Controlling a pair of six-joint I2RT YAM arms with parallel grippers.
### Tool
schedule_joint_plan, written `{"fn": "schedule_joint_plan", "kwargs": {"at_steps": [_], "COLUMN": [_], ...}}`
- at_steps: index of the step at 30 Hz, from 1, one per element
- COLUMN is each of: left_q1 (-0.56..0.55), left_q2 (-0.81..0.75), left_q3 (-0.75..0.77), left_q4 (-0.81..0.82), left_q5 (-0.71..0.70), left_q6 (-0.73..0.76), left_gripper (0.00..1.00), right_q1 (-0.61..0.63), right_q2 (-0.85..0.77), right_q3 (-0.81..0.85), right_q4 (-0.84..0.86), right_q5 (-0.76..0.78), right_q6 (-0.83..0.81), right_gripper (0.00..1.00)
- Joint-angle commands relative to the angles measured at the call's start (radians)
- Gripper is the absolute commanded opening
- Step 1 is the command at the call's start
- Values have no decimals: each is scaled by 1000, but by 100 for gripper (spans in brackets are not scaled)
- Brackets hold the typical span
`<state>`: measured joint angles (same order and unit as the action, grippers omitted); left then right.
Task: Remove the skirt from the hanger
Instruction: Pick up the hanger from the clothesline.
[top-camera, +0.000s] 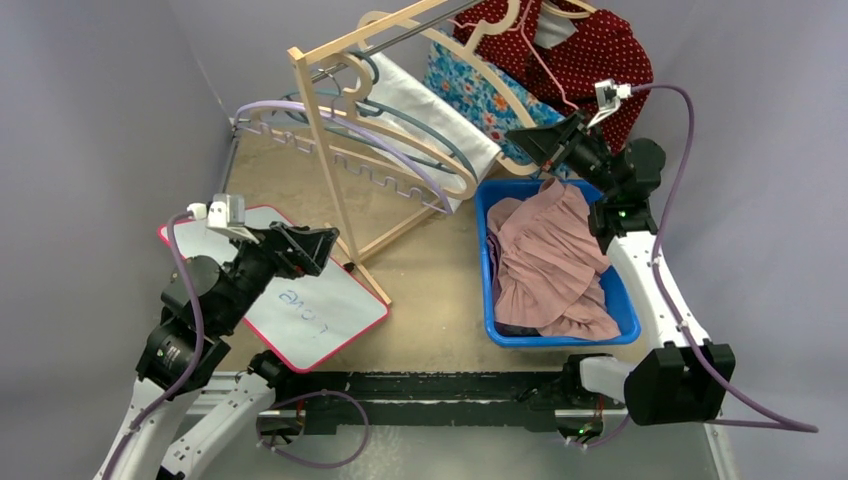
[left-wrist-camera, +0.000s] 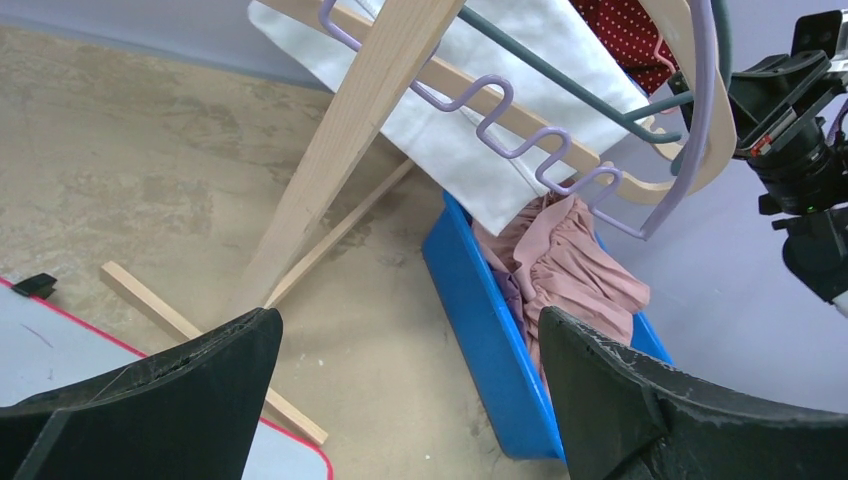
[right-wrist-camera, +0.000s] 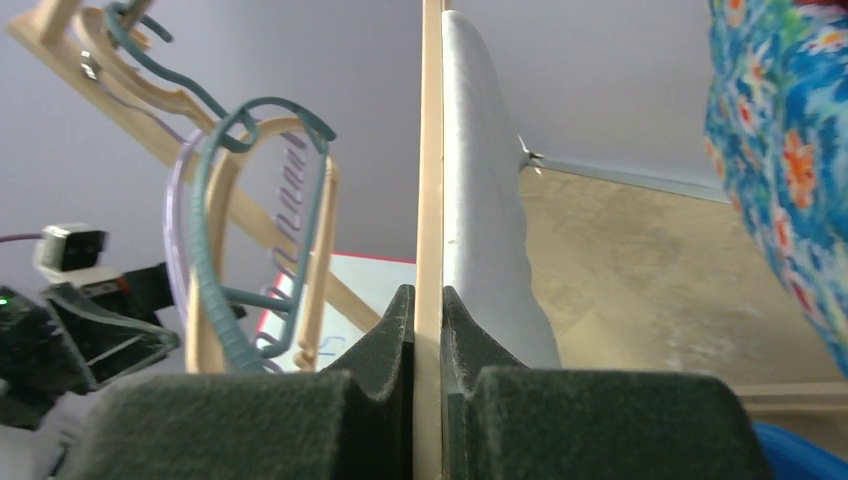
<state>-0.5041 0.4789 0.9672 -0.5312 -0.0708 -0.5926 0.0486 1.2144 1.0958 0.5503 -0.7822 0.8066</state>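
1. The left gripper (top-camera: 325, 247) hovers over a whiteboard (top-camera: 320, 320) at the near left of the table (top-camera: 430, 290). Its jaws are spread wide with nothing between them.
2. At the near right is a blue bin (top-camera: 484, 270) with a crumpled pink garment (top-camera: 550, 260) piled in it.
3. Just beyond the bin's far edge, the right gripper (right-wrist-camera: 428, 300) is clenched on the thin edge of a wooden hanger (right-wrist-camera: 431, 150), a pad pressed to each face.
4. The skirt (top-camera: 430, 105), white cloth, is on that hanger and lies against the wood right beside the pinching fingers (right-wrist-camera: 385, 330). It slopes down toward the bin.
5. The hanger hangs from a wooden rack (top-camera: 320, 150) along with teal and lilac hangers.
6. Farthest back on the rack are a blue floral garment (top-camera: 480, 95) and a red dotted garment (top-camera: 580, 50).
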Motion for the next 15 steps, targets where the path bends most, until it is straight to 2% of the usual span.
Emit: {"fn": "schedule_joint_plan", "kwargs": {"at_steps": [1,10,15], "left_q1": [7,6,6], "left_q2": [21,39,42], "left_q3": [-10,-13,-22], "left_q4": [63,73,70], "left_q5": [26,45,46], "left_q6": [-44,-78,-86], "left_gripper": [100,100,100], "right_q1": [0,0,0], "right_q2": [-75,-42,-48], "right_q3": [-33,-109,-133], "right_q4": [316,525,558], "right_q5": [29,67,63], "right_q6": [247,576,626], "right_gripper": [0,0,0]}}
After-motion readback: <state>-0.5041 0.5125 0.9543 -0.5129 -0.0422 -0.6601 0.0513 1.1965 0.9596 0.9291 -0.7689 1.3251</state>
